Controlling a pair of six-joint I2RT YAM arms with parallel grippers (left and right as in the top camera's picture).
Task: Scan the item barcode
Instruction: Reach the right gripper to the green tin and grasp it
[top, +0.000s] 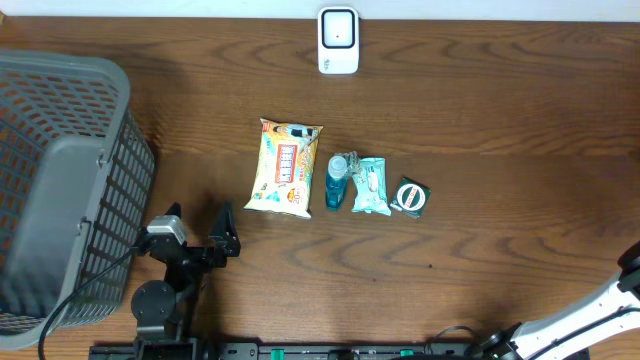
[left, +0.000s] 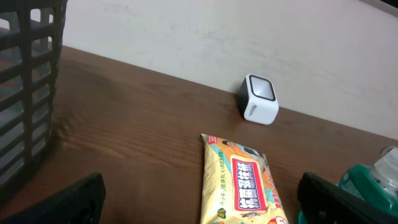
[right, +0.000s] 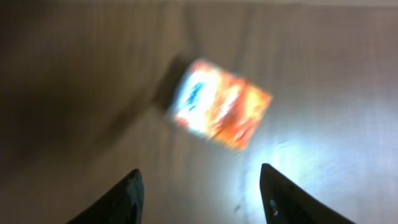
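A: Overhead first. What lies where?
B: The white box-shaped barcode scanner (top: 338, 40) stands at upper centre of the wooden surface (top: 500, 120). A row sits mid-frame: yellow snack packet (top: 287, 168), blue bottle (top: 337, 181), teal pouch (top: 371, 186), small dark round-labelled pack (top: 411, 197). The grey plastic lattice basket (top: 135, 170) is at left, and I make out no goods inside it. The left gripper (top: 228, 238) is at lower left. The other is out of frame.

A: Left wrist?
B: Its fingers (left: 81, 199) are spread wide and hold nothing. The snack packet is just ahead, the scanner beyond it.

A: Right wrist?
B: Blurred. The right gripper (right: 202, 186) is open, with nothing between its fingers. An orange-and-white box (right: 219, 104), probably the item to scan, shows at frame centre, apart from them. Whether it is resting or not, I cannot tell.

A: Advice for the scan?
B: A judgement only: take the item by its edges, leave the code uncovered, face it squarely to the scanner window, and hold it steady.
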